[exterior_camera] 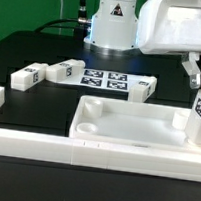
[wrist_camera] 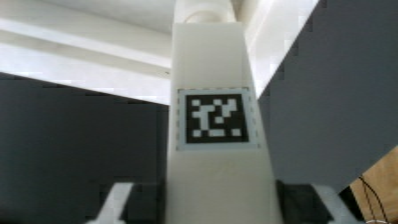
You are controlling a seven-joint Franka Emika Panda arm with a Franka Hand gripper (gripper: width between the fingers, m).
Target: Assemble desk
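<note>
- Where the wall [exterior_camera: 33, 145] runs along the near edge and turns up the exterior view's left side, it fences the black table [exterior_camera: 23, 55]. Bare room lies behind the parts and at the left.
- One tabletop [exterior_camera: 126, 126] lies rim up just behind the wall, its long edge parallel to it.
- One marker board [exterior_camera: 104, 78] lies flat behind the tabletop, apart from it.
- There are four legs. The first leg [exterior_camera: 28, 76] lies at the left, the second leg [exterior_camera: 63, 72] just beside it, and the third leg [exterior_camera: 140, 88] just right of the marker board.
- The held leg [wrist_camera: 217, 100] stands upright over the tabletop's right end. Its foot may touch the corner there, but the view is too poor to tell.
- One gripper [exterior_camera: 198, 84] pinches the held leg near its top, with fingers [wrist_camera: 121, 208] pressed to two opposite sides.
</note>
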